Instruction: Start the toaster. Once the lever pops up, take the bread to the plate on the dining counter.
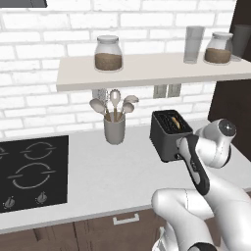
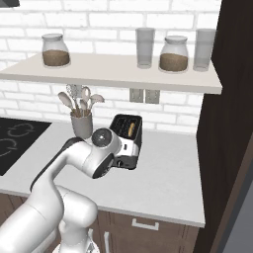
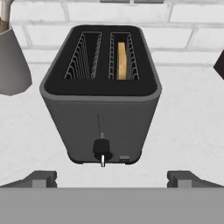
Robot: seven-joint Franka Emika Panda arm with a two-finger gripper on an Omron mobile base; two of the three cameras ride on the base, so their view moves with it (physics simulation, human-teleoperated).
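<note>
The dark grey toaster [image 3: 100,113] stands on the white worktop, its narrow end face turned toward my hand. The bread [image 3: 122,61] stands upright in the right-hand slot, sunk below the rim; the left slot is empty. A small dark knob [image 3: 102,148] sits at the bottom of a thin vertical slot on the end face. My gripper [image 3: 113,178] is open, about level with the toaster's upper part and a short way in front of it, touching nothing. From the base cameras the toaster [image 1: 169,132] [image 2: 127,136] sits just beyond my wrist. The plate and the dining counter are out of view.
A grey utensil holder [image 1: 114,128] [image 2: 82,124] stands left of the toaster. The black hob [image 1: 32,171] lies further left. A shelf [image 1: 147,73] with jars and glasses hangs above. A tall dark cabinet [image 2: 227,123] closes off the right side.
</note>
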